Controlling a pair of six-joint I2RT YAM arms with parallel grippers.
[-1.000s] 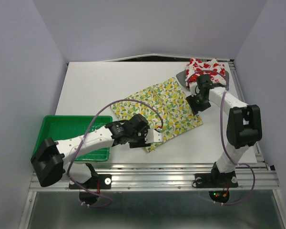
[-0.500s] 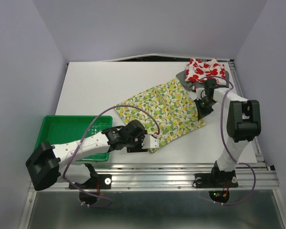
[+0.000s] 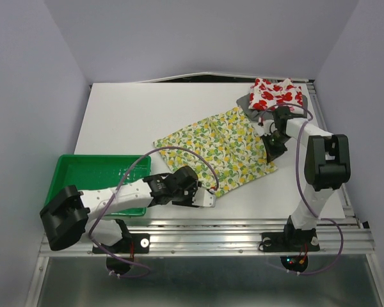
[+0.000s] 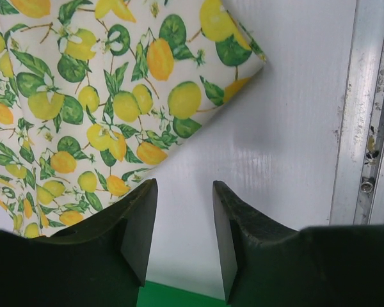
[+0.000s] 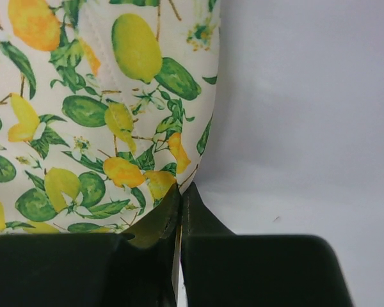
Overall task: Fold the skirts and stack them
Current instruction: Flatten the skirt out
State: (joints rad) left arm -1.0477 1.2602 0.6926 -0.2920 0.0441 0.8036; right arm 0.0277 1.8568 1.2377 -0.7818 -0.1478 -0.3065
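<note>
The right gripper (image 5: 180, 192) pinches the edge of the flat white cloth skirt printed with yellow lemons (image 5: 83, 115), likely to lift it for folding, while the left gripper (image 4: 184, 192) hangs spread and empty, the skirt's near corner just ahead

Tray (image 3: 83, 169) left of spread skirt (image 3: 221, 147), bunched skirts (image 3: 275, 94) behind right

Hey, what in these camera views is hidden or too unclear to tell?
Grey skirt: top view, mostly buried under the red-print skirt; folded or not, unclear.
Right tool: right wrist view, fingers shut at the lemon skirt's edge; cloth pinched or not, unclear.
Green tray: top view, left arm covers its near side.
</note>
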